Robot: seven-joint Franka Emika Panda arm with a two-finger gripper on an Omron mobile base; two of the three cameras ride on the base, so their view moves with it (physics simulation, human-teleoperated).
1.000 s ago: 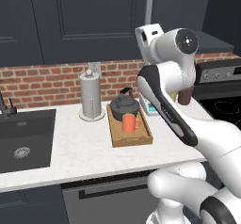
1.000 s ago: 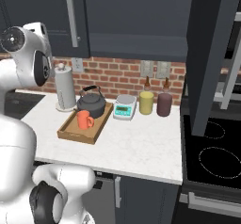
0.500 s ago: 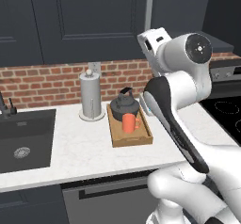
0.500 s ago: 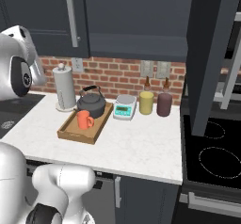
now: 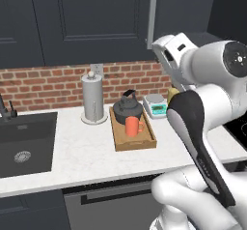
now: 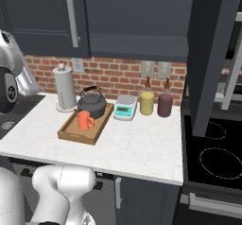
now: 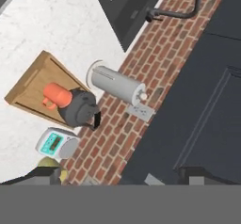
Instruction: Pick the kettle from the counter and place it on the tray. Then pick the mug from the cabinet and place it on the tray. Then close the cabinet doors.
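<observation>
The tray sits on the counter, and both loads are already on it: the mug at the middle, the kettle touching it at the tray's far end. What looks left is the doors. One cabinet door to the right of the tray stands swung out over the stove edge; the left door above the tray looks shut. The gripper is raised above and right of the tray, jaws spread wide and holding nothing. Behind the tray the paper-towel roll and a small scale crowd the brick wall, but the air up at door height is free.
</observation>
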